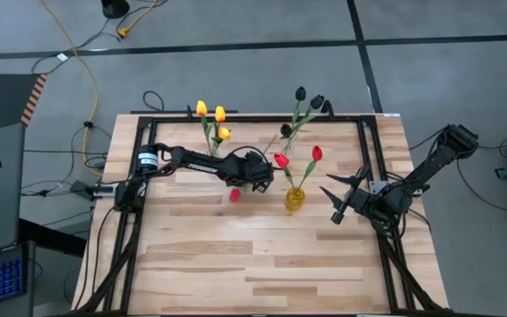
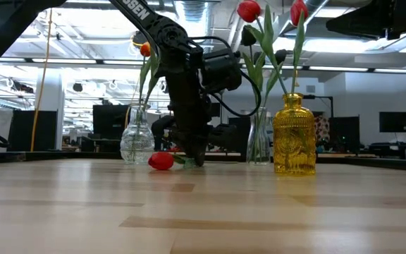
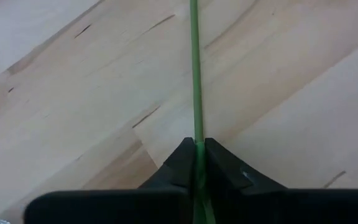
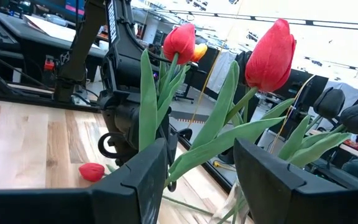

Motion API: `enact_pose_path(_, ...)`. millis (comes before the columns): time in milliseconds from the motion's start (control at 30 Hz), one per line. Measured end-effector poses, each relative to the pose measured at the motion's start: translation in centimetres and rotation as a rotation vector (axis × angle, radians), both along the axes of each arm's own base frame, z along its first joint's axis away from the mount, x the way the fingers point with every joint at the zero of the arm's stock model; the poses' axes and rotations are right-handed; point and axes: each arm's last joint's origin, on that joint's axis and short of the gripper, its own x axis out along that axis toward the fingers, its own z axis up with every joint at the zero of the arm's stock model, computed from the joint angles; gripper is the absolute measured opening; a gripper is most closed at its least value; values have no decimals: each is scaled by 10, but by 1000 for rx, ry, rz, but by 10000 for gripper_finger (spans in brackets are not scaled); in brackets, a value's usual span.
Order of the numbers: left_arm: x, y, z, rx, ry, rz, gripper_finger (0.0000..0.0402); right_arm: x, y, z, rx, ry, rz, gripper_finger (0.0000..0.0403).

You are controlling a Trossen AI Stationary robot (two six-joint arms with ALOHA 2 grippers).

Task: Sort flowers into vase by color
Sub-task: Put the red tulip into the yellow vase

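The left gripper point(image 3: 199, 163) pinched the green stem point(image 3: 195, 74) of a red flower point(image 1: 234, 195) lying on the table point(image 1: 262, 264). The right gripper point(image 1: 340, 195) hung spread wide beside the yellow vase point(image 1: 295, 199) with 2 red flowers.

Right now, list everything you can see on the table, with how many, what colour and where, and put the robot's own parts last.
Yellow tulips: three, yellow, standing in a clear vase at the back left.
Dark tulips: three, near-black, standing in a clear vase at the back centre.
Red tulips: two, red, standing in the yellow vase.
Yellow vase: one, amber glass, mid-table.
Clear vases: two, colourless, one holding the yellow tulips and one the dark tulips.
Loose red tulip: one, red, lying on the table.
Table: one, pale wood.
Left gripper: one, dark, down at the table, fingers shut on the loose red tulip's green stem.
Right gripper: one, dark, open, right of the yellow vase.
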Motion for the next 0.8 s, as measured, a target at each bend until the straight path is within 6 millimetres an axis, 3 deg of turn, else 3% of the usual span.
enact_pose_path(433, 1, -4, 2, -20, 8, -24, 9, 0, 0, 0, 0, 0, 0, 215)
enact_pose_path(800, 4, -31, 19, -41, 109, -90, 3, 0, 0, 0, 0, 0, 0, 215)
